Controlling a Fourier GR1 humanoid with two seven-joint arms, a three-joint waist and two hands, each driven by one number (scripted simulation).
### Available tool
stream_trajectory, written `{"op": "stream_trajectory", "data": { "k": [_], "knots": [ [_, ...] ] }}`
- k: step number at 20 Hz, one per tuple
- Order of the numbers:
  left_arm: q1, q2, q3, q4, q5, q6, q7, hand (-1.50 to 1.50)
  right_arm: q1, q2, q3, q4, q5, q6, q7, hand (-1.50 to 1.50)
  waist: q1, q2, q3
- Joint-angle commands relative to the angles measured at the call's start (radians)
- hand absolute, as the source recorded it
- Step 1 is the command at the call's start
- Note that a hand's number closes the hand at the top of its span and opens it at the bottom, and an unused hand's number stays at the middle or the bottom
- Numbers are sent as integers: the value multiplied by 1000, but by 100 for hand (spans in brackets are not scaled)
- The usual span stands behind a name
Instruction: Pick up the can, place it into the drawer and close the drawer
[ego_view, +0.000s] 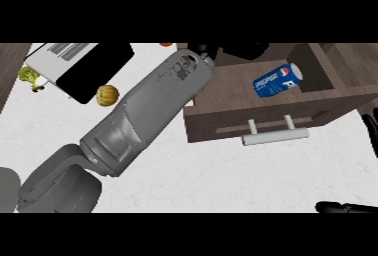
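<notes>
A blue can (277, 81) with a white end lies on its side inside the open brown drawer (221, 125), toward the back right. The drawer's pale bar handle (275, 136) faces the front. My left forearm stretches from the lower left up to the drawer's back left corner. Only a black bit of my left hand (203, 49) shows there, against the top of the view and apart from the can. My right hand (370, 131) shows at the right edge, open and holding nothing, with its thumb (345, 207) at the lower right.
A white and black appliance (74, 65) stands at the back left on the white counter (221, 175). An orange round fruit (108, 95) lies in front of it, and a green-yellow item (29, 77) sits to its left. Brown cabinet wood (354, 60) flanks the drawer.
</notes>
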Motion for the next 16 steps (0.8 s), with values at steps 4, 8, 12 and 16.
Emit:
{"op": "stream_trajectory", "data": {
  "k": [4, 8, 12, 16],
  "knots": [
    [11, 0, -28, 22, 37, 62, -20, -150, -43, 13, 38, 18, 38, -22, 14, -150, -16, 10, 0],
    [42, 0, -36, 33, 51, 89, -50, -150, 13, 4, 13, -1, 8, 5, 1, -150, -6, 0, 0],
    [70, 0, -46, -7, 85, 116, -71, -150, 18, -17, -4, -48, -8, 19, -2, -150, -11, -3, -1],
    [39, 0, -53, -17, 115, 136, -39, -150, 8, -55, -2, -84, 92, 10, -34, -150, -15, -3, -1]
  ]
}}
